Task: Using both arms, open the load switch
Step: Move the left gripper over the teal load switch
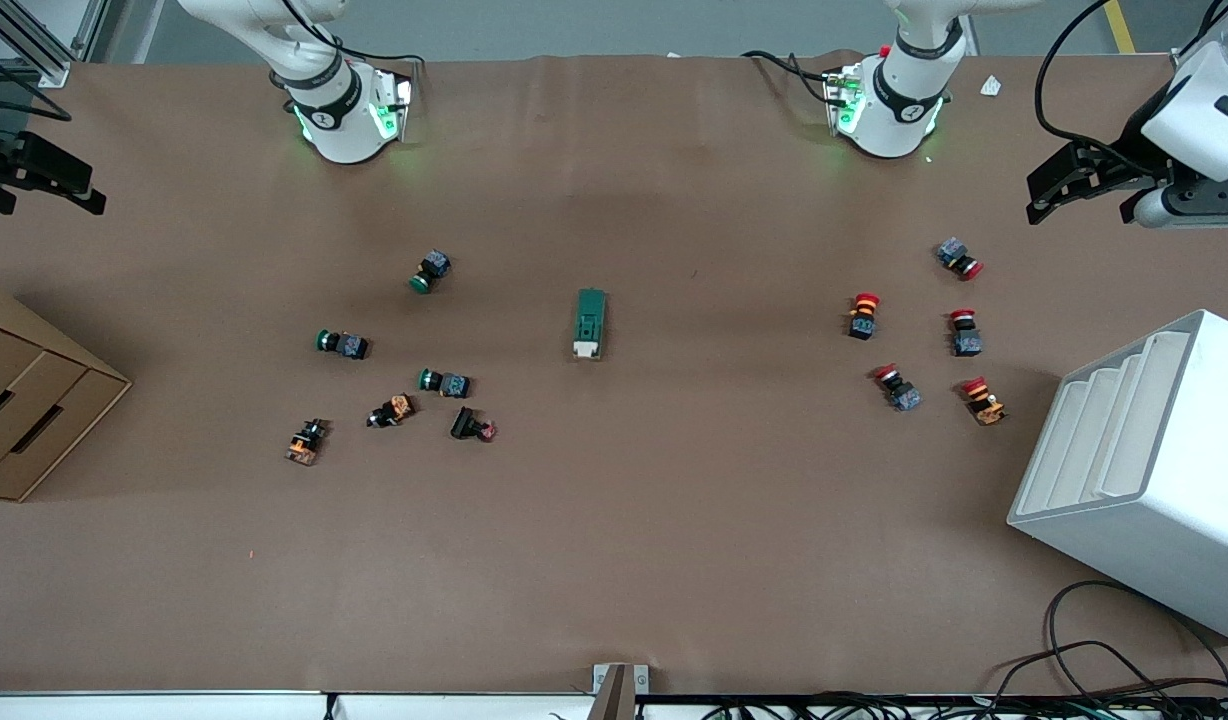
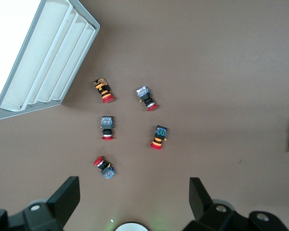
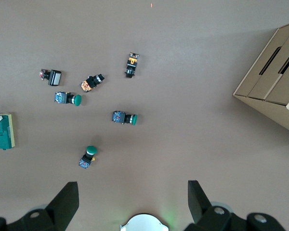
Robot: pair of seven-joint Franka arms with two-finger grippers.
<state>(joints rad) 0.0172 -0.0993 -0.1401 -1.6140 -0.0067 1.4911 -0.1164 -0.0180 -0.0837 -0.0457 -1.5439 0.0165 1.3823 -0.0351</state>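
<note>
The load switch (image 1: 590, 323) is seen lying flat at the middle of the brown surface (image 1: 614, 560), well apart from both grippers and touched by neither; its white end is turned toward the front camera, and nothing shows it to have been opened. The task is therefore judged to be at its very start, with the approach, the hold by one arm and the opening by the other all left to be done.

The left gripper (image 1: 1059, 190) is held up in the air at the left arm's end of the surface, over the area beside the red push buttons (image 1: 919, 335) and above the white tray (image 1: 1134, 450); its fingers (image 2: 62, 199) are spread wide with nothing between them. The right gripper (image 1: 49, 178) is held high at the right arm's end, near the cardboard box (image 1: 34, 400); in the right wrist view its fingers (image 3: 62, 202) are likewise parted and empty, with the green push buttons (image 3: 124, 118) below them; the switch is caught only at the edge of each wrist view.
</note>
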